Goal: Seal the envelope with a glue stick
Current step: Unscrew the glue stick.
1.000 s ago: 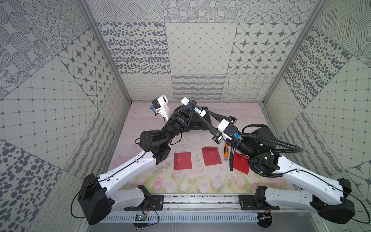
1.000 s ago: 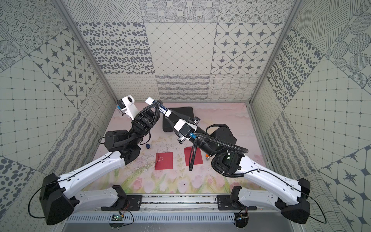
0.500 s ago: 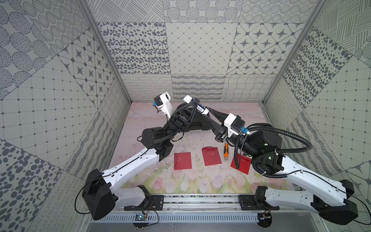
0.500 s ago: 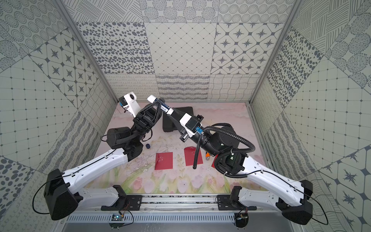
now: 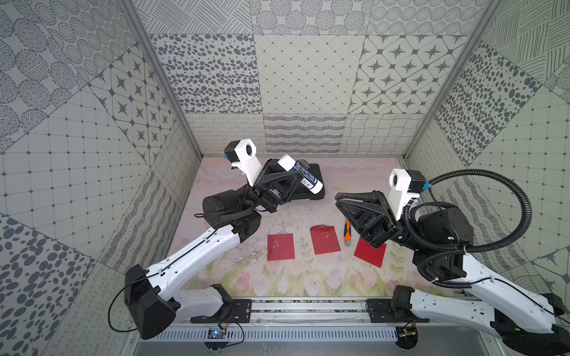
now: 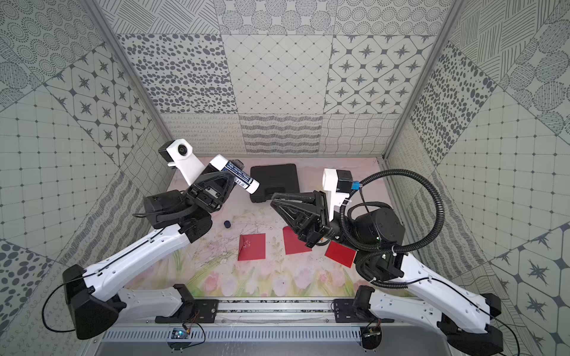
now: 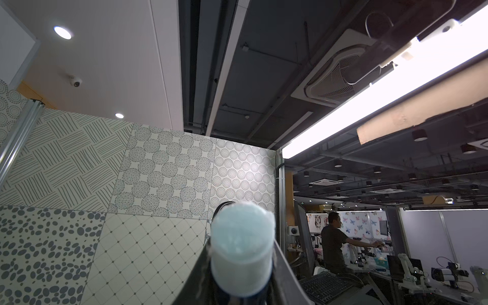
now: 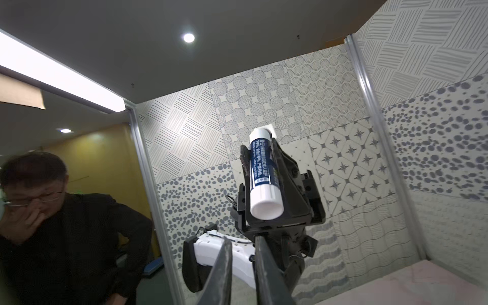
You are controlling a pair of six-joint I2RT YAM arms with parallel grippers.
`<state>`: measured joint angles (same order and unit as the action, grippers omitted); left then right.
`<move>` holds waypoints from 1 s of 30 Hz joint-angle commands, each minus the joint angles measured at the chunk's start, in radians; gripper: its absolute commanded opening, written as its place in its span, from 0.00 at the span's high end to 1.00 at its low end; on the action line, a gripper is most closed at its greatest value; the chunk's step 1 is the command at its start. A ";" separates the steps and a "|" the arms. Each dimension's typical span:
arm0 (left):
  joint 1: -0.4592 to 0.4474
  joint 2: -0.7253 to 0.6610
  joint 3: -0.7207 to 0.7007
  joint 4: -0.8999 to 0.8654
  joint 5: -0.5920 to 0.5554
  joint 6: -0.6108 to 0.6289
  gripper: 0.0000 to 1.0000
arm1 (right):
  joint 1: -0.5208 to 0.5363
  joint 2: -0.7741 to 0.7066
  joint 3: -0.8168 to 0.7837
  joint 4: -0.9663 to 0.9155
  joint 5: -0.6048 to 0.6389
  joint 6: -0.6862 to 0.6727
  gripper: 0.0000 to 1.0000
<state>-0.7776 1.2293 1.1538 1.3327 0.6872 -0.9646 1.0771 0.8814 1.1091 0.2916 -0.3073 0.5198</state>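
Left jaws clamp the glue stick [image 5: 303, 176] round its blue label and hold it tilted in the air over the back left of the worktop [image 5: 277, 279]. Its uncapped end (pale glue shows in the left wrist view) faces that wrist's camera. Right jaws are slightly open, gripping nothing, aimed at the stick's white base but apart from it. A small dark cap [image 6: 227, 223] lies on the worktop below. Three red envelopes [image 5: 325, 240] lie in a row nearer the front, with an orange tool [image 5: 347, 232] between the middle and right ones. A black case [image 6: 274, 180] sits at the back.
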 commanded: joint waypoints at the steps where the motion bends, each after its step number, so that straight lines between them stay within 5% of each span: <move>1: 0.003 -0.004 0.014 0.079 0.101 0.051 1.00 | 0.004 0.010 0.014 0.040 -0.109 0.108 0.78; 13: 0.003 -0.056 -0.095 -0.070 -0.032 0.167 1.00 | 0.004 -0.012 0.028 -0.075 0.156 -0.533 0.56; 19: 0.003 -0.083 -0.128 -0.139 -0.109 0.212 1.00 | 0.004 0.043 0.032 0.018 0.122 -0.844 0.47; 30: 0.003 -0.084 -0.197 -0.064 -0.268 0.120 1.00 | 0.008 0.153 0.056 0.089 0.189 -1.083 0.46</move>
<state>-0.7776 1.1507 0.9634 1.2011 0.5179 -0.8158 1.0790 1.0294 1.1358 0.3092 -0.1654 -0.4862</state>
